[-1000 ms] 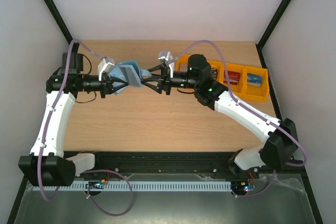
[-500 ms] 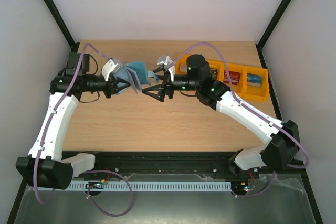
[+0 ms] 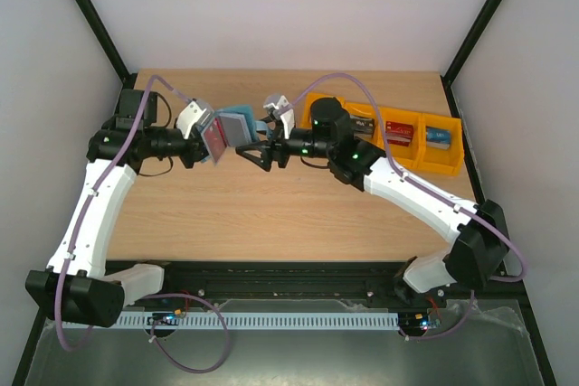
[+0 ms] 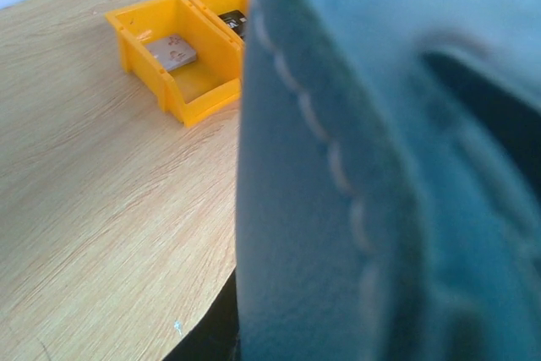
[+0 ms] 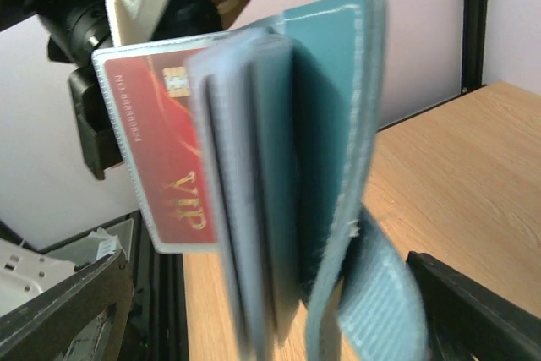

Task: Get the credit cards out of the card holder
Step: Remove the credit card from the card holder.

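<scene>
The teal-blue card holder (image 3: 237, 124) hangs in the air above the table's back left, held open by my left gripper (image 3: 208, 142). It fills the right half of the left wrist view (image 4: 380, 166). A red card marked VIP (image 3: 214, 139) sits in its outer clear pocket, also seen in the right wrist view (image 5: 165, 150). My right gripper (image 3: 254, 148) is open. Its dark fingers (image 5: 59, 310) stand wide apart on either side of the holder's lower edge (image 5: 330, 166), apart from it. The snap tab (image 5: 380, 302) hangs down.
A row of orange bins (image 3: 389, 124) stands at the back right. They hold a grey card (image 4: 173, 51), a black card (image 4: 232, 16), a red card (image 3: 400, 133) and a blue card (image 3: 439, 136). Black frame posts rise at the back corners.
The left gripper has turned the card holder, so the red card now faces the camera. The right gripper has opened wider.
</scene>
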